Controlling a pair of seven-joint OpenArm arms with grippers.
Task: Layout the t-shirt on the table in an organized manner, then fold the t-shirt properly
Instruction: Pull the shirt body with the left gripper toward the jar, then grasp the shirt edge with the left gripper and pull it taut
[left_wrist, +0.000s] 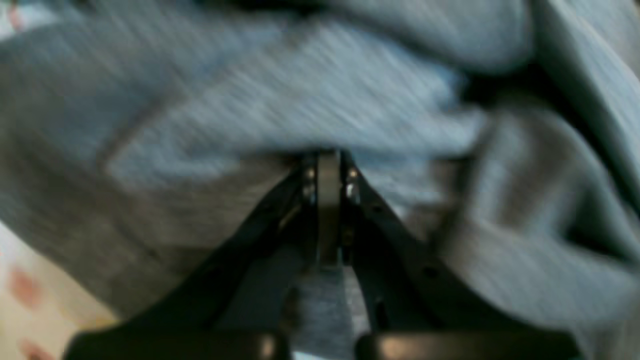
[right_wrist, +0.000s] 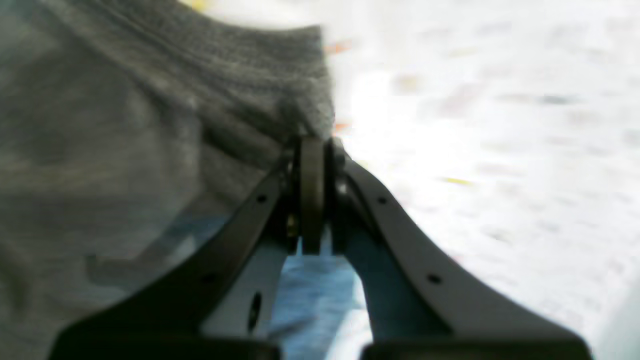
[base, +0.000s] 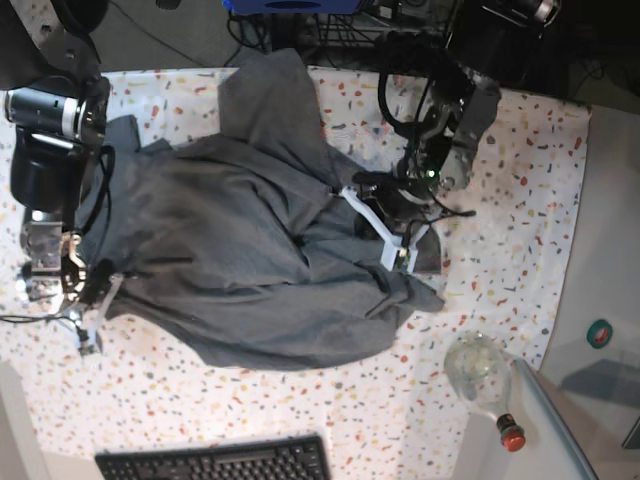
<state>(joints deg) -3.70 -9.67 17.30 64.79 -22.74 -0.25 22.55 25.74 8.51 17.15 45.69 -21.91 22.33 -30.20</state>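
Left claw fills its wrist view, jaws clenched on a bunched fold of the t-shirt. Right claw likewise clamped on a hem edge of the same shirt, speckled tabletop bright beside it. From the base view, the heather-grey t-shirt sits mid-tabletop as a rumpled heap, held at both ends: right claw on the view's left edge, left claw on the view's right. Progress looks early: layout isn't done, cloth is wrinkled and doubled over itself, no sleeve spread flat, folding not started. Remaining work is to pull it taut, flatten it, then fold. Orientation is hard to read; one lobe points to the far edge, and the bulk's long axis runs roughly across the tabletop between the claws. Can't tell where the neck is. Glass bottle and keyboard lie near the front edge, apart from the cloth.
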